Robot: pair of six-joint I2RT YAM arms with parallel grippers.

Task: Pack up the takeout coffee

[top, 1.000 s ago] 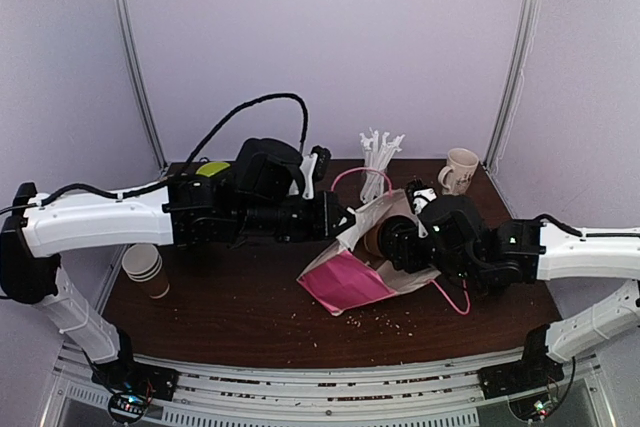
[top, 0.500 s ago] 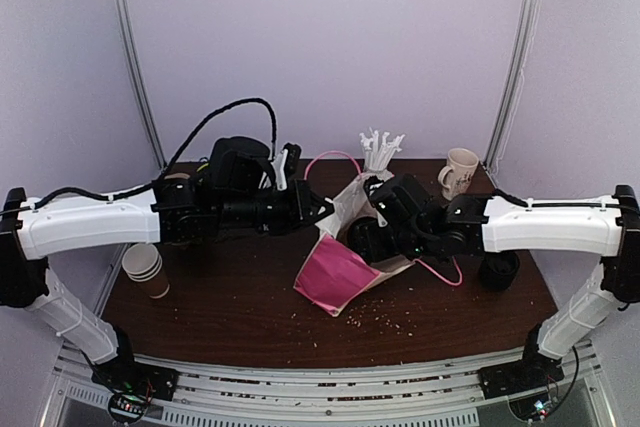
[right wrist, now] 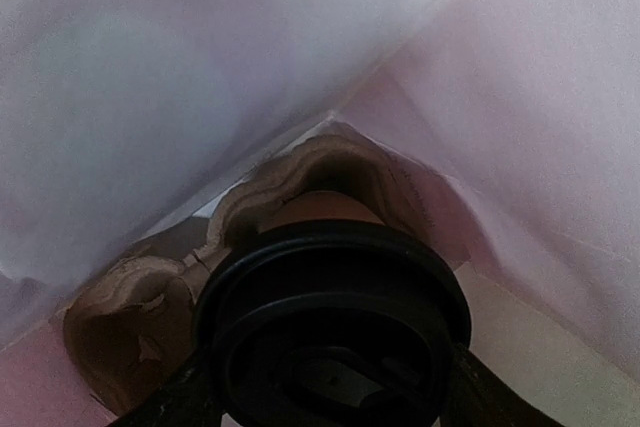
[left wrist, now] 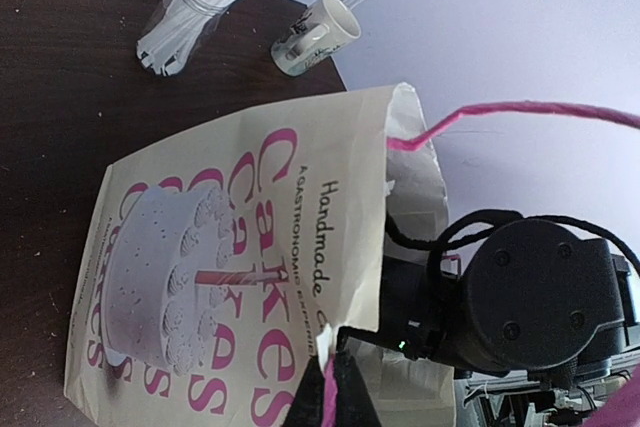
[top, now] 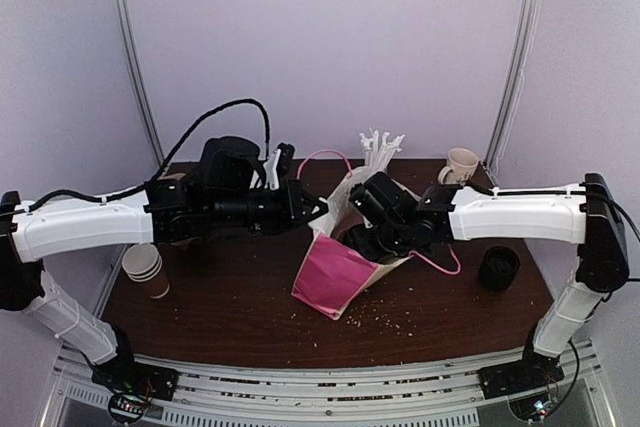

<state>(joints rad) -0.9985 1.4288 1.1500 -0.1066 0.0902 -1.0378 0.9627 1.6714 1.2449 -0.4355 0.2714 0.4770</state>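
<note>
The takeout coffee shows in the right wrist view: its black lid (right wrist: 335, 287) fills the lower frame and a bit of brown cup (right wrist: 325, 209) shows above it. My right gripper (right wrist: 330, 382) is shut on it, with a finger (right wrist: 165, 402) on each side, inside the paper bag (right wrist: 480, 97). In the top view the right gripper (top: 362, 237) reaches into the mouth of the bag (top: 335, 277), which stands tilted. My left gripper (top: 318, 209) is shut on the bag's rim at its pink cord handle (left wrist: 327, 402). The left wrist view shows the bag's printed side (left wrist: 230, 247).
A stack of lidless brown cups (top: 143, 267) lies at the left. A black stack of lids (top: 498, 269) stands at the right. A beige mug (top: 460, 165) and a bundle of white stirrers (top: 378, 152) are at the back. Crumbs lie near the front.
The right arm has stretched left and pushed the coffee deeper into the bag. The left gripper has drawn the rim left, and the bag now stands more upright.
</note>
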